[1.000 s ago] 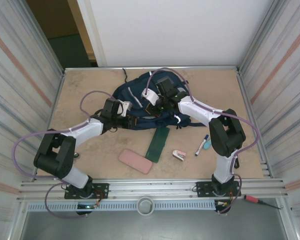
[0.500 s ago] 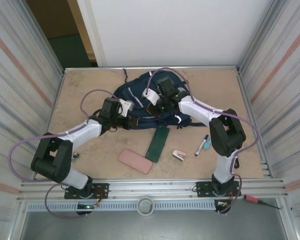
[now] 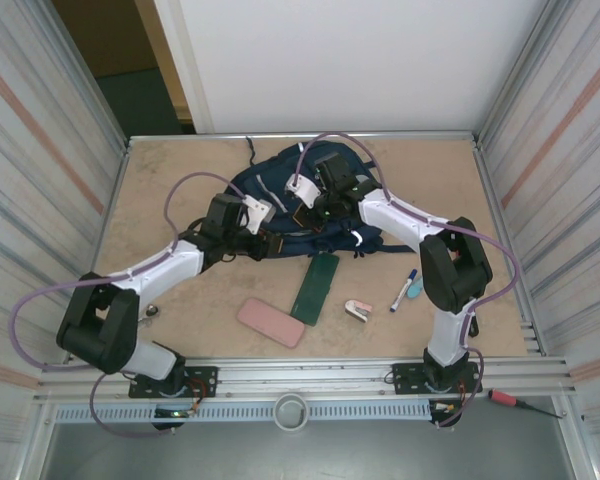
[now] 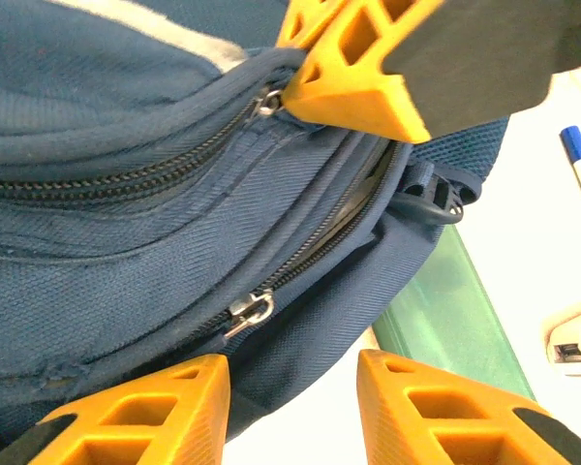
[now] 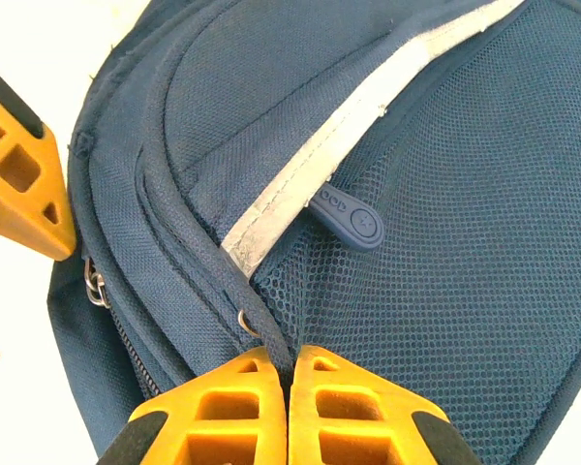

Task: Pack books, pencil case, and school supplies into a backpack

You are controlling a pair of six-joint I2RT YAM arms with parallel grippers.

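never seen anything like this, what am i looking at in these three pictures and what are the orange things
This is a robot with a left arm and a right arm, bolted to the near edge of a table. The overhead picture looks down from behind them. The other two come from a camera on each wrist, so the orange blocks are gripper fingers. On the table lies a navy backpack. Nearer the arms are a pink pencil case, a dark green flat box, a pink-and-white item, a marker pen and a teal item. The right gripper is shut, pinching a seam of the backpack. The left gripper is open at the bag's lower edge, near a zipper pull, holding nothing.
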